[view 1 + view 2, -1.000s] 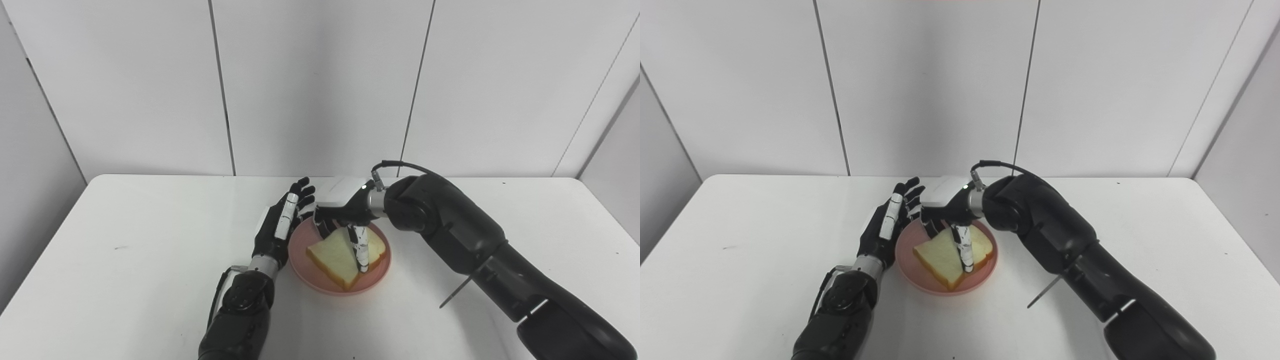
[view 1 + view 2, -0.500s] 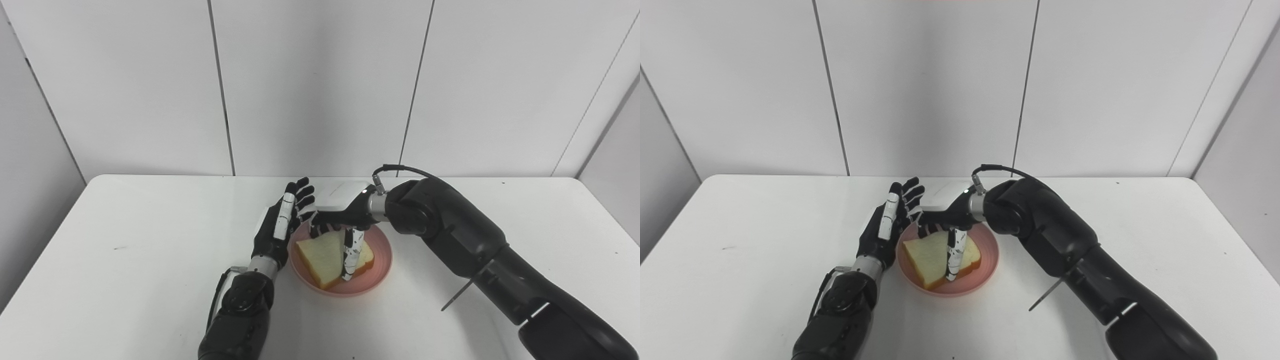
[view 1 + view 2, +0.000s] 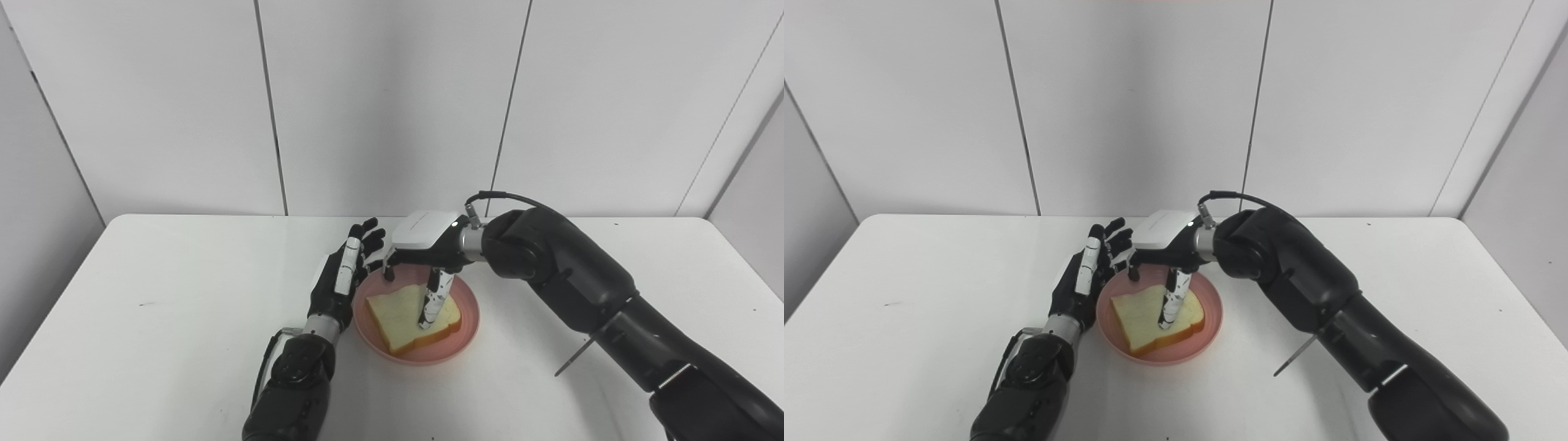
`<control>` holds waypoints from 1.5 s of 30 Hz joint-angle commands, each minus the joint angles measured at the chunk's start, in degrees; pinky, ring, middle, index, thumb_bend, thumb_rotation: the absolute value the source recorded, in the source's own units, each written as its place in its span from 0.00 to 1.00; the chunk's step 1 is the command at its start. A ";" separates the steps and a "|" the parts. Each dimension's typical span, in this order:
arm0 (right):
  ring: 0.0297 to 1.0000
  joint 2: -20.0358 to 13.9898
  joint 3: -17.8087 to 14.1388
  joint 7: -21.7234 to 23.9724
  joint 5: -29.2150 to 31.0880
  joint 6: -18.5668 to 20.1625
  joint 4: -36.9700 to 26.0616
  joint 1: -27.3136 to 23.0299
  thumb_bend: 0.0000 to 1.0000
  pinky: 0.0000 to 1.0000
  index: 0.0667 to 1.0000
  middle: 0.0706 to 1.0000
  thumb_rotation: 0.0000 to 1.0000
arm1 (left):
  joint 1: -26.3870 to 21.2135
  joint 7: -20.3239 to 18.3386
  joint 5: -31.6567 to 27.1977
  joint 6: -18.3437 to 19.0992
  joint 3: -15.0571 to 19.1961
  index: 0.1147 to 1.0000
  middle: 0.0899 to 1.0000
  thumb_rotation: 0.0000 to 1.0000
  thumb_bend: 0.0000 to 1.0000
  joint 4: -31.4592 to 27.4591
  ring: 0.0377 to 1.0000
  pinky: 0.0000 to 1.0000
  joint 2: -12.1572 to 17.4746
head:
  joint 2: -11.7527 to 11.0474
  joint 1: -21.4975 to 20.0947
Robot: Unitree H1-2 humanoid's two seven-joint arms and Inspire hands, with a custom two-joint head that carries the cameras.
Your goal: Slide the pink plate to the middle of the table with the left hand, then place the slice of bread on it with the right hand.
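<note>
In the left eye view, a pink plate [image 3: 467,318] sits just below the centre of the frame on a white table [image 3: 153,288]. A slice of bread [image 3: 401,313] lies flat on it, crust edge toward the bottom of the picture. The left hand [image 3: 340,278] stands edge-up just beside the plate's left rim, fingers straight and slightly fanned, holding nothing; whether it touches the rim cannot be told. The right hand [image 3: 422,245] hangs over the far part of the plate, palm down, fingers spread and pointing downward, gripping nothing. One fingertip [image 3: 424,321] meets the top of the bread; the others are clear of it.

In the right eye view, the same plate [image 3: 1211,315] sits left of centre, the bread [image 3: 1142,312] flat inside it. The left hand [image 3: 1084,278] stands upright at the plate's left edge, fingers apart. The right hand [image 3: 1167,242] hovers above, fingers splayed downward, one tip on the slice. A black cable [image 3: 1237,197] loops over its wrist.
</note>
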 commanded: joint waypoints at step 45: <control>0.79 18.62 -50.40 -36.16 58.91 22.58 10.74 12.29 0.81 0.76 0.80 0.81 0.87 | 1.47 5.11 1.62 3.59 1.37 0.80 0.85 0.97 0.83 -1.01 0.88 0.76 0.72 | 0.00 -1.35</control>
